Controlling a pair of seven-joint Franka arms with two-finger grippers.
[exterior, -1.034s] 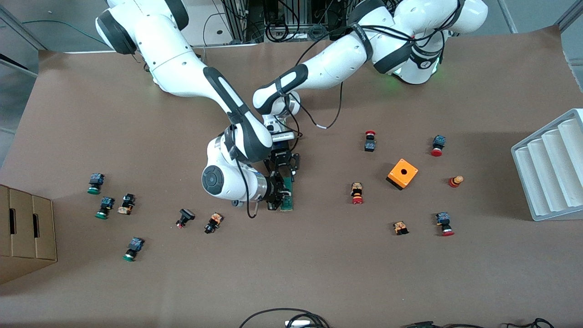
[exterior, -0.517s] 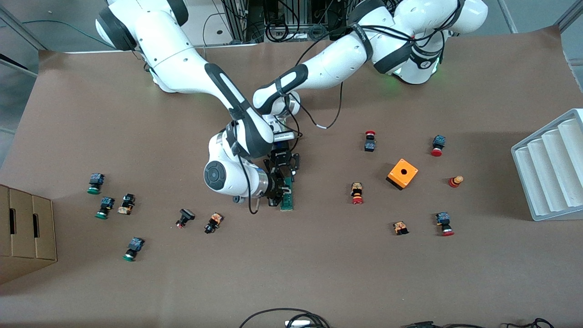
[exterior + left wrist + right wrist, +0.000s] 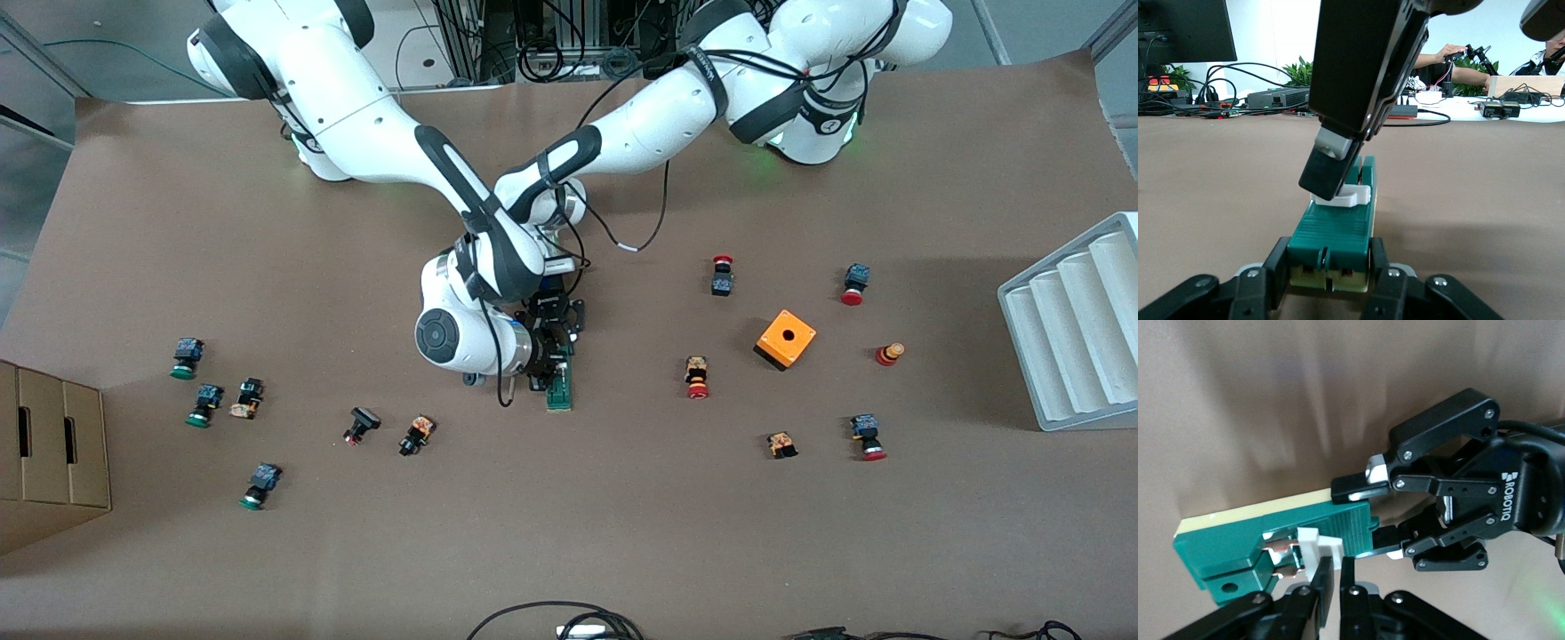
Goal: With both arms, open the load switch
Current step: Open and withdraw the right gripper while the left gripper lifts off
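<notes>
The dark-green load switch lies flat near the middle of the table. In the left wrist view my left gripper is shut on the end of the switch that lies farther from the front camera, one finger on each long side. My right gripper comes in from the right arm's side. In the right wrist view it is shut on the small white tab on the switch. Copper contacts show beside the tab. The same tab sits under the right fingers in the left wrist view.
An orange box with a hole stands toward the left arm's end, with red-capped push buttons around it. Green-capped buttons lie toward the right arm's end by a cardboard box. A white ribbed rack sits at the left arm's end.
The right arm's wrist has swung toward the left arm and away from the front camera while its gripper stays on the tab. The left gripper and the switch have kept their place.
</notes>
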